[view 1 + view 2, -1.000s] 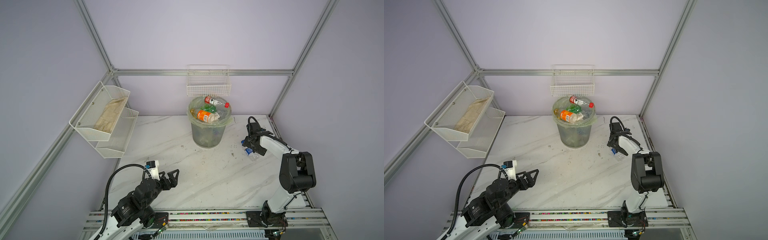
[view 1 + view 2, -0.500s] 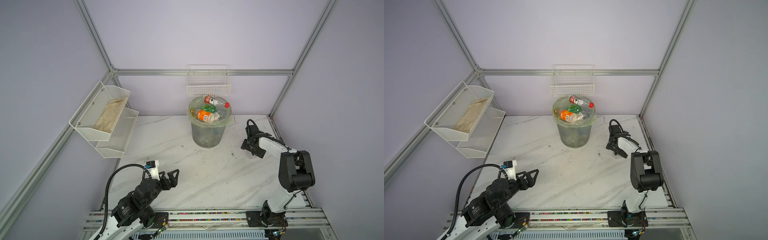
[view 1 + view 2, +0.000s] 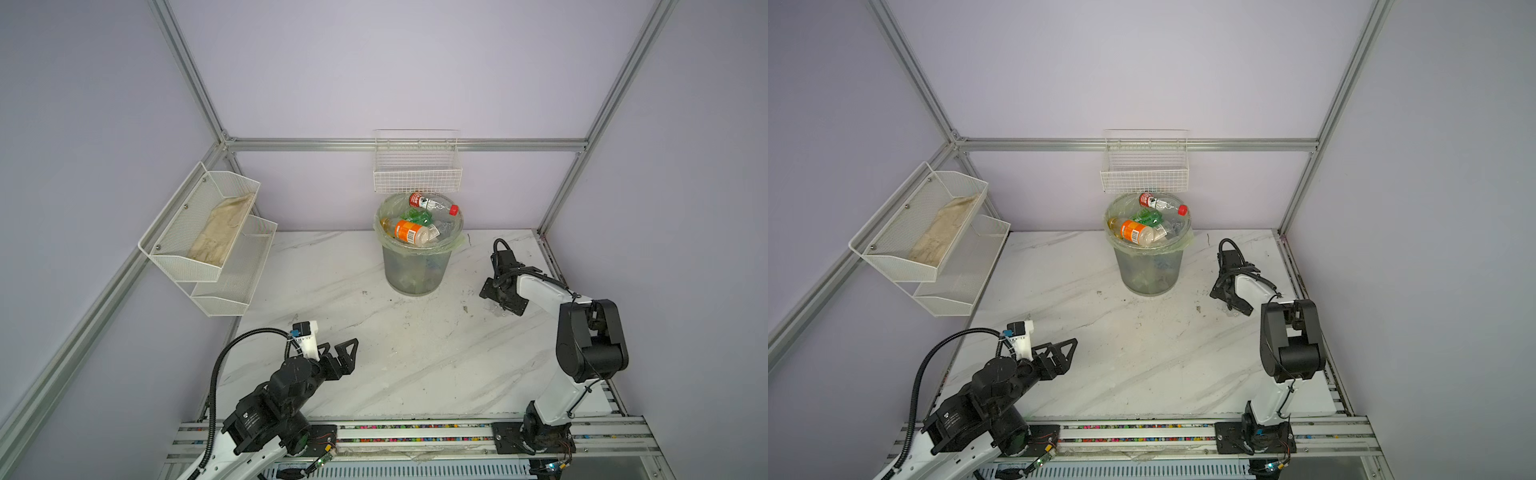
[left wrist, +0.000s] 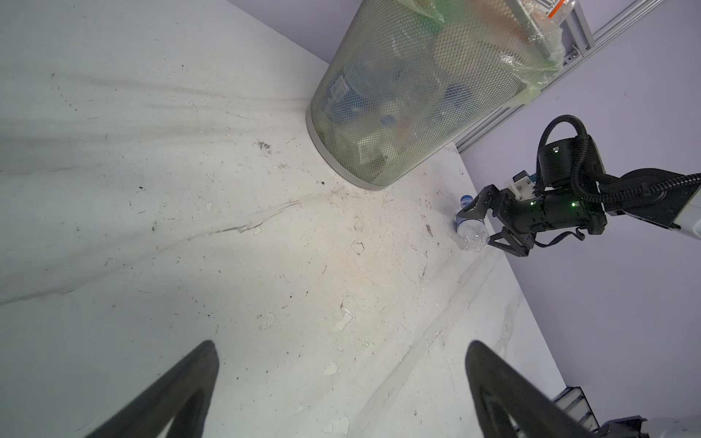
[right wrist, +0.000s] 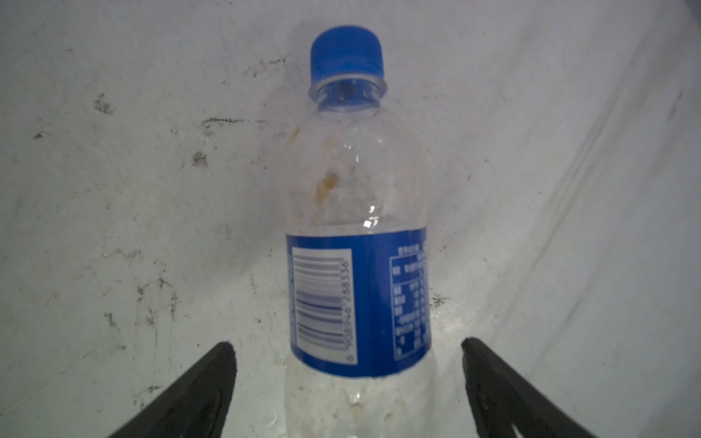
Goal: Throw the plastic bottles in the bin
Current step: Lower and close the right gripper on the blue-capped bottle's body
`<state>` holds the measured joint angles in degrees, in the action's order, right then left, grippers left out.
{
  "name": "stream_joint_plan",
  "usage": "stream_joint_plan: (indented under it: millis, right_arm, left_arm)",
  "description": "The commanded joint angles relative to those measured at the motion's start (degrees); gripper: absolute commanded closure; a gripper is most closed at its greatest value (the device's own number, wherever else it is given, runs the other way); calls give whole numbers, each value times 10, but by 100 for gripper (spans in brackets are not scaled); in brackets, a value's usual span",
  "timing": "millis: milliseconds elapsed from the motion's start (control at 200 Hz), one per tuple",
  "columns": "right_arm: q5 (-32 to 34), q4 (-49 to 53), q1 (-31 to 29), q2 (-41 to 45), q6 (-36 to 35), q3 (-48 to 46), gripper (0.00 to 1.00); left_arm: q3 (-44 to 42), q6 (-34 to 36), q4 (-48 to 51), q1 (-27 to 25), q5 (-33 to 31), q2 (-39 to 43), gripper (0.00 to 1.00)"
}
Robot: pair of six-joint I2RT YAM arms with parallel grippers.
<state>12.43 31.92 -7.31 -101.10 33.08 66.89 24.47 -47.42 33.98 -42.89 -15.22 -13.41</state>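
The bottle [image 5: 356, 265] is small and clear, with a blue cap and a blue label that has a white bar code on it. It looks empty. There are some brown smudges on the clear part near the neck. It lies flat on the white table [image 5: 113, 189], which is scratched and a bit dirty.

The right wrist view shows the bottle up close, with its cap, label and smudges. Both top views show almost none of it, because the right gripper [image 3: 503, 301] sits over it. Only a bit of clear plastic peeks out there. In both top views the bin [image 3: 411, 270] is seen from above. An orange-label bottle [image 3: 409, 231], a red-label bottle [image 3: 432, 202] and a green bottle [image 3: 417, 216] lie on top of the heap in it. The left wrist view shows the bin's grey mesh side [image 4: 379, 113] and the right gripper [image 4: 480, 223] low over the bottle [image 4: 470, 231].

The bottle lies between the two fingers of the right gripper [image 5: 347, 345]. Its cap points away from the gripper and its bottom end points back toward it. The fingertips are level with the lower part of the label. The fingers are spread wide, and there is a gap on each side, so they do not touch the bottle. The gripper holds nothing.

The left gripper [image 4: 341, 345] is spread wide too and has nothing in it. The bottle is far ahead of it, well apart.
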Motion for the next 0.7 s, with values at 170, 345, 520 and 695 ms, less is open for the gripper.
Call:
stream_joint_plan:
  millis: [170,345,520,695]
  right_arm:
    - [-9,-8,21,-40,-10,20,7]
    - [-26,-22,27,-51,-9,11,13]
    - [-31,-33,30,-53,-10,2,21]
    - [-36,-40,32,-49,-11,-4,35]
  left_arm:
    - [-1,5,-15,-3,-7,1,0]
    - [1,6,-16,-3,-6,-3,0]
    - [0,6,-16,-2,-6,-6,0]
    - [-2,3,-16,-2,-5,-7,0]
